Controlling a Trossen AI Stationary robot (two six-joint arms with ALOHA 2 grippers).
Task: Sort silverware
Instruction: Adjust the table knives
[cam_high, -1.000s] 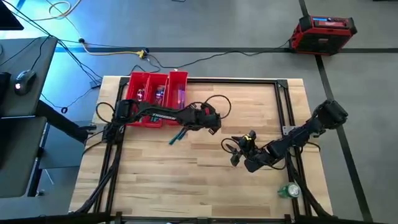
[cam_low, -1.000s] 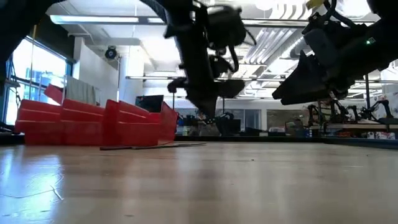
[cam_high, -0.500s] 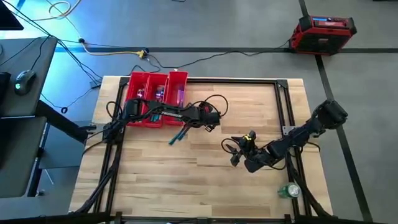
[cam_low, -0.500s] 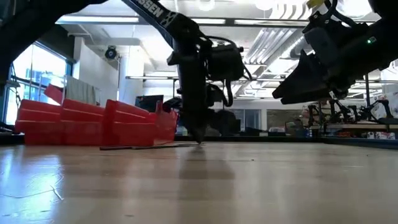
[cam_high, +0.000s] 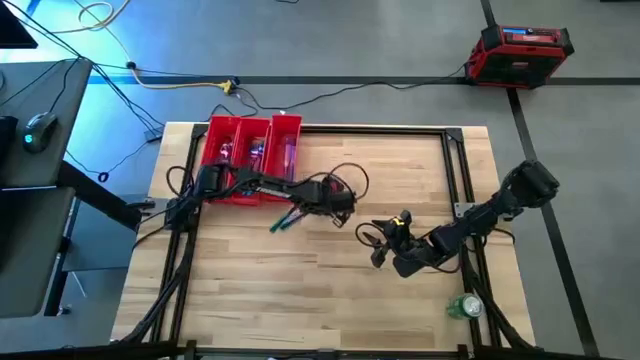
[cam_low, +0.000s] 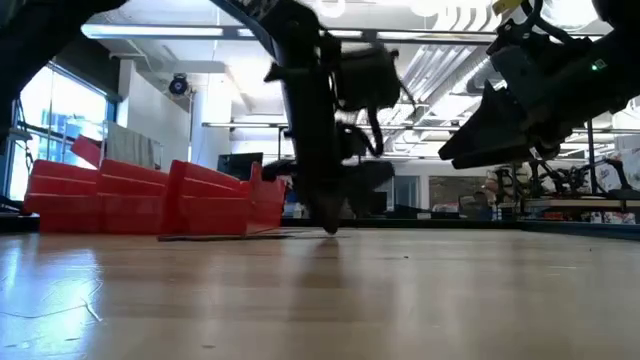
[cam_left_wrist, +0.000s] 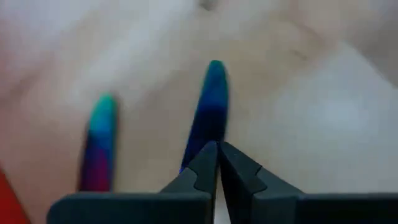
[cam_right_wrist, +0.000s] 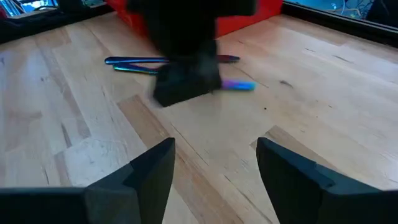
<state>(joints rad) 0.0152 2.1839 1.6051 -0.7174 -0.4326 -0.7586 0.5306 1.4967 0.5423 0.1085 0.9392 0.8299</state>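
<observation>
The left claw (cam_high: 300, 208) is down low over two loose pieces of silverware (cam_high: 284, 219) that lie side by side on the wood surface (cam_high: 300, 290), just in front of the red tray (cam_high: 213, 130). Its fingers (cam_left_wrist: 205, 168) are pinched together and touch one piece, but they grip nothing. More silverware sits in the tray. The right claw (cam_right_wrist: 214, 165) waits well apart, fingers spread wide. The two pieces lie very close, so the claw could nudge one away or grab both.
</observation>
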